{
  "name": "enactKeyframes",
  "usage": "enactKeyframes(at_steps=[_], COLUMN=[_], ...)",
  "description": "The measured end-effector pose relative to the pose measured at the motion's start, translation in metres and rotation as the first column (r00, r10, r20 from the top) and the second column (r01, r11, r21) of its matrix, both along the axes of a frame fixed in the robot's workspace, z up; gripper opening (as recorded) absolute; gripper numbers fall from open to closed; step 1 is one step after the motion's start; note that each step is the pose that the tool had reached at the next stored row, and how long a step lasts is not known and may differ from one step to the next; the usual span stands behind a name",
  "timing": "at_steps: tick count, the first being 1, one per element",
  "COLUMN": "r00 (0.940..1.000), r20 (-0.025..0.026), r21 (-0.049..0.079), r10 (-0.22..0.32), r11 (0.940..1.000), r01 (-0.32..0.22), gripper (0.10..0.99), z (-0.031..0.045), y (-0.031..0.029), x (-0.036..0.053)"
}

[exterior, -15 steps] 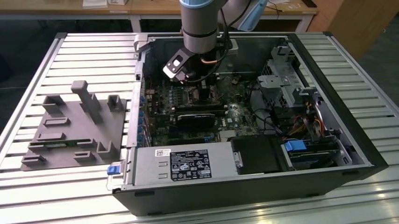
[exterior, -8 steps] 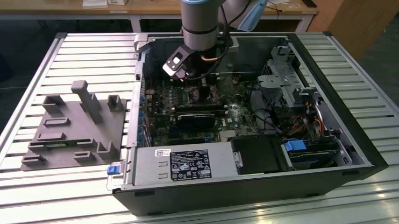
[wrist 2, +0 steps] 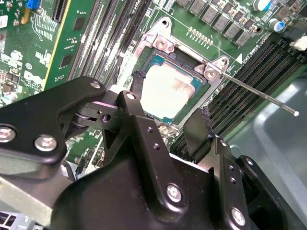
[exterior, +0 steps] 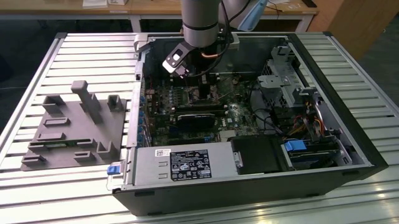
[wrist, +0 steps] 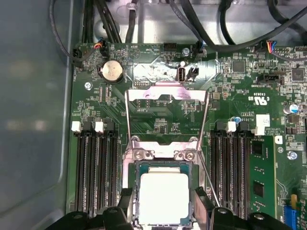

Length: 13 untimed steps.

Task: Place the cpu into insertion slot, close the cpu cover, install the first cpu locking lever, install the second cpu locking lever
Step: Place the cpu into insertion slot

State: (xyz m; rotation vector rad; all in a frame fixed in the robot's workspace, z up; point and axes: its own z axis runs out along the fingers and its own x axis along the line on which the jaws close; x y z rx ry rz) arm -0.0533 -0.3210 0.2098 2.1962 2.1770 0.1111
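**Mia:** Where is the small flat square chip with the pale silvery top?

**Ben:** The cpu [wrist: 163, 191] lies flat in the small square socket with the dark rim. That is the insertion slot [wrist: 165, 165], on the green board [wrist: 158, 124] inside the big black computer case [exterior: 249, 196].

**Mia:** What about the jaws?

**Ben:** They are open. The two black fingers [wrist 2: 139, 115] stand one at each side of the cpu, just beside it, spread wider than the chip (both wrist views show this). They hold nothing.

**Mia:** Is the lid down?

**Ben:** No. The thin silver metal frame with a window in its middle, the cpu cover [wrist: 165, 91], is swung up from its hinge at one edge of the slot. The chip is bare, and you can see the green board through the window.

**Mia:** What is that thin wire?

**Ben:** It is a thin silver rod lever [wrist 2: 259, 93]. It slants out from one corner of the slot, over the long black memory slots [wrist: 93, 172].

**Mia:** And from outside?

**Ben:** The grey robot arm [exterior: 199, 23] comes down into the far part of the case. The case sits on a silver slatted tabletop [exterior: 81, 46]. A grey plastic holder block [exterior: 74, 126] lies on the tabletop just beside the case, on the exterior view's left. A silver box with a label [exterior: 181, 165] sits at the near side of the case.
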Motion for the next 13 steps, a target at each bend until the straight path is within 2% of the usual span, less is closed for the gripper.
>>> enactKeyframes(at_steps=[7, 8, 9, 11, 12, 13], r00=[1.0000, 1.0000, 1.0000, 1.0000, 1.0000, 1.0000], r20=[-0.0001, -0.0001, -0.0001, -0.0001, -0.0001, -0.0001], r21=[0.000, 0.000, 0.000, 0.000, 0.000, 0.000], r10=[0.000, 0.000, 0.000, 0.000, 0.000, 0.000], r11=[1.0000, 1.0000, 1.0000, 1.0000, 1.0000, 1.0000], r01=[0.000, 0.000, 0.000, 0.000, 0.000, 0.000], gripper=[0.600, 0.537, 0.537, 0.416, 0.416, 0.357], z=[0.0003, 0.0003, 0.0003, 0.0004, 0.0004, 0.0005], y=[0.0000, 0.0000, 0.0000, 0.0000, 0.0000, 0.0000], x=[0.0000, 0.0000, 0.0000, 0.0000, 0.0000, 0.0000])
